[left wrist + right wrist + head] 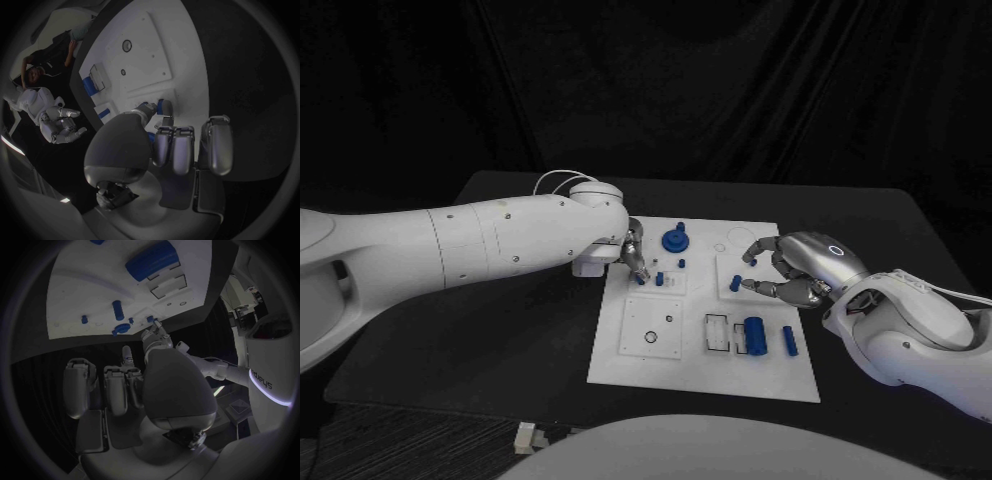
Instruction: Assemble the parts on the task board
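The task board (646,365) is a flat white rectangular plate, matt and smooth, lying in the middle of the black table (502,330) with its long axis running away from the robot. Near the board's close end a stout blue cylinder (756,335) lies on its side in a rectangular recess, its long axis along the board's length; just beside it toward the board's right edge lies a slimmer blue peg (789,340), pointing the same way. Toward the board's far end stands a round blue knob-shaped part (676,240) with a short stem rising from its disc. A little nearer than that part, small blue pins (682,264) stand in the board. The left hand (629,258), silver and metallic with a smooth rounded back, sits over the board's left edge near the far end; its left wrist view shows a small blue piece (160,106) touching its fingertips (165,119), seemingly pinched between the thumb and a finger, while the other fingers hang curled beside it. The right hand (790,268) hovers over the board's right side, its fingers curved down toward a small blue piece (736,284) on the board; it neither touches nor grips that piece.
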{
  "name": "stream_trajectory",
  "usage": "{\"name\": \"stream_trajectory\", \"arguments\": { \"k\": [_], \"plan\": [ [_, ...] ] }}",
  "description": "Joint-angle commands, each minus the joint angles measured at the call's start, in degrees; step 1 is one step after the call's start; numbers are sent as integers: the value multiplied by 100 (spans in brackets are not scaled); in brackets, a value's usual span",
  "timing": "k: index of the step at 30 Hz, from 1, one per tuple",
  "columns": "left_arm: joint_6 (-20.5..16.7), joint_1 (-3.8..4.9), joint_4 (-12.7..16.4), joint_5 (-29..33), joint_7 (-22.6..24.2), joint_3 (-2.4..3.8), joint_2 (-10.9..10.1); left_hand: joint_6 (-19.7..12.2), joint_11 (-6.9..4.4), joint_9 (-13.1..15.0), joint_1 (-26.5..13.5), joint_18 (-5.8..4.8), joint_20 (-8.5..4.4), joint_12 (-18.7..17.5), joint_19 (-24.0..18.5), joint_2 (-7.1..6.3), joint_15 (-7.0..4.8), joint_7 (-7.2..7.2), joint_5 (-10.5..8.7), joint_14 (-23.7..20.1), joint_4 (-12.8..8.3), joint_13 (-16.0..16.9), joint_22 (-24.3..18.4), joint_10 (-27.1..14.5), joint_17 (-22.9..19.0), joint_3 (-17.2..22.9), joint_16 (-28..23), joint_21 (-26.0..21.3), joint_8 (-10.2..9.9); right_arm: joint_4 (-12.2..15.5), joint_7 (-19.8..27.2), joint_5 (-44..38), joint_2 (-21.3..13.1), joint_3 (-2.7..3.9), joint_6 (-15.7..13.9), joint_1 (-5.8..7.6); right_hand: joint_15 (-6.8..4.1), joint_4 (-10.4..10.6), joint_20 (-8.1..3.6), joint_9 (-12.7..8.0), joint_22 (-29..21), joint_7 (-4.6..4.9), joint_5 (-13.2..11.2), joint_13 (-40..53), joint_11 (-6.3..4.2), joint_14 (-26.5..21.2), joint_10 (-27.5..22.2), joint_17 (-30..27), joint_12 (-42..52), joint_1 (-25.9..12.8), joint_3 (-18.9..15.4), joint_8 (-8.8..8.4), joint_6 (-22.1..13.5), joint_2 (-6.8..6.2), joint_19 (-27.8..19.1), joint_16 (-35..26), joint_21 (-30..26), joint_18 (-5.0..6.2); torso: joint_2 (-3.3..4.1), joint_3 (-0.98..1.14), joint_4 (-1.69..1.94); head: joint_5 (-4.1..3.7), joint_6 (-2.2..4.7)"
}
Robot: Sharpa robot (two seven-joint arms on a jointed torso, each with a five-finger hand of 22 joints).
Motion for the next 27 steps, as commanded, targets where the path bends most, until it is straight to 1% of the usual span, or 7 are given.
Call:
{"name": "stream_trajectory", "arguments": {
  "k": [1,2,5,6,10,16,27],
  "plan": [
    [86,-52,-25,15,-219,-15,22,11,-25,0,-56,2,-37,-38,91,36,-16,-3,-177,438,16,907,1159,237,1017,24,-25,-25,-32,6,-59,-13,4,3,13,-14,7,23,-23,-11,1190,-11,33,1363,15,545,506,1268,-37,42,4,15,36,-9,142,-26,-23,53,-2,1,-1,-2,-1],
    [88,-56,-31,15,-219,-15,26,7,-21,-11,-118,5,-33,-40,85,46,-11,3,-349,435,42,905,1155,237,1009,-2,-32,-40,-61,6,-58,-13,5,3,14,-14,7,23,-23,-11,1190,-11,33,1363,15,545,506,1268,-37,42,4,15,36,-9,142,-26,-23,53,-2,0,-1,-2,-1],
    [91,-69,-43,15,-218,-15,35,14,-10,-31,-202,7,-26,-51,82,59,-5,14,-522,431,80,895,1153,231,995,-48,-44,-51,-105,5,-56,-13,8,3,15,-15,7,23,-23,-11,1190,-11,33,1363,15,545,506,1268,-37,42,4,15,36,-9,142,-26,-23,53,0,0,-1,-6,-1],
    [94,-74,-47,15,-218,-15,38,23,-6,-41,-253,7,-22,-57,80,65,0,19,-622,430,109,889,1152,228,993,-85,-46,-57,-125,5,-56,-13,9,3,16,-15,7,23,-23,-11,1190,-11,33,1363,15,545,506,1268,-37,42,4,15,36,-9,142,-26,-23,53,1,1,-1,-5,-1],
    [102,-87,-58,15,-217,-15,47,27,13,-116,-398,10,-10,-61,75,75,14,43,-739,427,204,886,1148,226,983,-218,-56,-75,-219,5,-55,-12,10,3,17,-15,7,23,-23,-11,1190,-11,33,1363,15,545,506,1268,-37,42,4,15,36,-9,142,-26,-23,53,2,1,-1,-8,-1],
    [102,-98,-79,15,-214,-15,53,57,30,-185,-555,13,2,-71,71,115,28,61,-826,426,326,877,1145,219,982,-345,-59,-89,-288,7,-55,-12,9,3,20,-17,7,23,-23,-11,1190,-11,33,1363,15,545,506,1268,-37,42,4,15,36,-9,142,-26,-23,53,0,0,-1,-10,-1],
    [146,-107,-124,15,-220,-15,72,53,32,-206,-562,15,4,-73,67,116,30,63,-815,424,330,875,1143,217,975,-372,-64,-99,-315,11,-54,-12,6,3,25,-20,10,25,-21,-16,1189,-10,39,1359,18,545,503,1266,-40,46,4,13,41,-5,140,-27,-28,55,-2,2,-1,-12,-1]
  ]
}}
